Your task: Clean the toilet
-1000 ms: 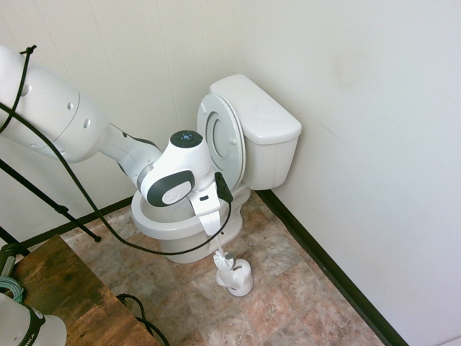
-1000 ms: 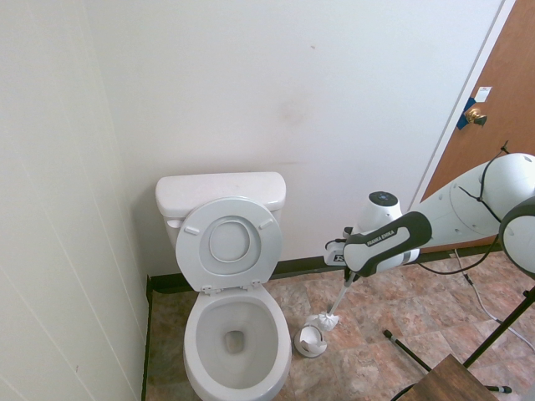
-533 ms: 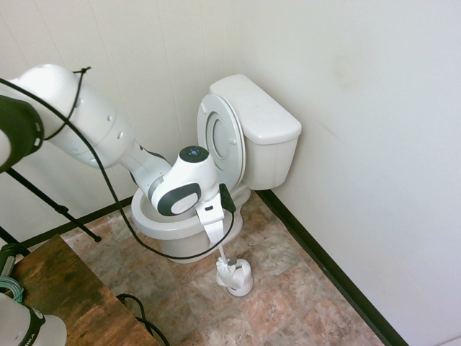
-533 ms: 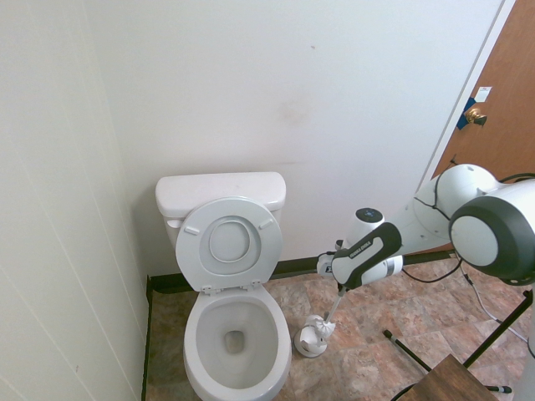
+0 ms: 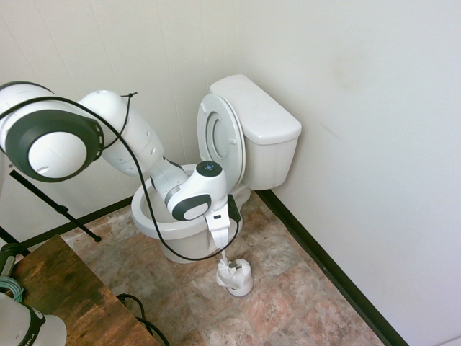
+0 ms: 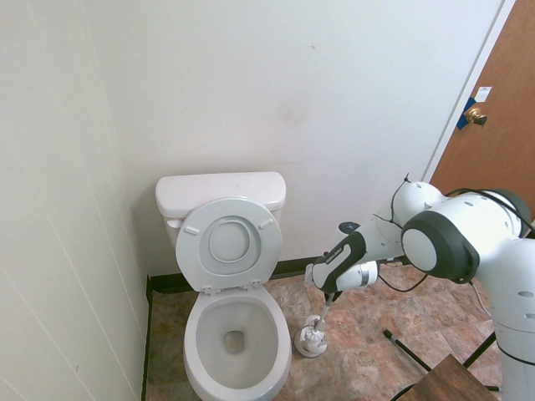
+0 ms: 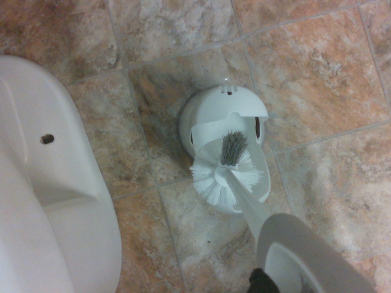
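The white toilet (image 5: 259,119) stands in the corner with its lid and seat tipped up against the tank and its bowl (image 6: 196,355) open. Beside the bowl on the tile floor sits a small white brush holder (image 5: 238,280) (image 6: 311,342) (image 7: 223,107). My gripper (image 5: 220,241) (image 6: 326,294) hangs low just above it, shut on the slim white handle of the toilet brush (image 5: 224,261) (image 6: 320,316). The bristle head (image 7: 223,177) rests at the holder's open mouth. The bowl's outer side (image 7: 49,183) shows in the wrist view.
A brown door (image 6: 501,125) is to the right of the toilet wall. A wooden table corner (image 5: 65,295) (image 6: 451,380) stands on the floor in front. White walls with a black baseboard (image 5: 324,267) close in the corner.
The arm has dropped lower and drawn in beside the bowl. The brush went down with it, and its head has sunk from above the holder into the holder's mouth.
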Controlling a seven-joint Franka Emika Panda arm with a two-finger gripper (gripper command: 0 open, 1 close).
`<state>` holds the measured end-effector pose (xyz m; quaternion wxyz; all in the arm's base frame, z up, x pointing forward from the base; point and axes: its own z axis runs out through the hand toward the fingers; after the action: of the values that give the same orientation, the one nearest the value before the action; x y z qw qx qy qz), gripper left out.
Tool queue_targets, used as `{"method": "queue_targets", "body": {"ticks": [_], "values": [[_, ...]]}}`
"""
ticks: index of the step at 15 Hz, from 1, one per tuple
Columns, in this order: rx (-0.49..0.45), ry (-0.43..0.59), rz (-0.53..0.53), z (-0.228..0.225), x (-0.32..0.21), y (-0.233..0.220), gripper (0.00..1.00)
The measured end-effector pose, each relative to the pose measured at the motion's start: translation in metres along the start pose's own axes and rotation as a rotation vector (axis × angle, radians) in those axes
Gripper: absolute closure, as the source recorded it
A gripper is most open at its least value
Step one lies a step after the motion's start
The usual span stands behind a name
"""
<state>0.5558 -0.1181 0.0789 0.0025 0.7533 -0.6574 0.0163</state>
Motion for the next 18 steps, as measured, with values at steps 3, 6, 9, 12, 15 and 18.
{"method": "queue_targets", "body": {"ticks": [3,6,9,12,15,18], "values": [[-0.008,-0.012,0.022,0.026,0.015,-0.011,1.0],[-0.026,-0.014,0.046,0.044,0.036,-0.018,1.0],[-0.05,-0.029,0.037,0.061,0.038,-0.033,1.0],[-0.076,-0.042,0.027,0.076,0.038,-0.049,1.0],[-0.104,-0.042,0.036,0.09,0.049,-0.062,1.0],[-0.122,-0.047,0.047,0.092,0.056,-0.079,1.0]]}}
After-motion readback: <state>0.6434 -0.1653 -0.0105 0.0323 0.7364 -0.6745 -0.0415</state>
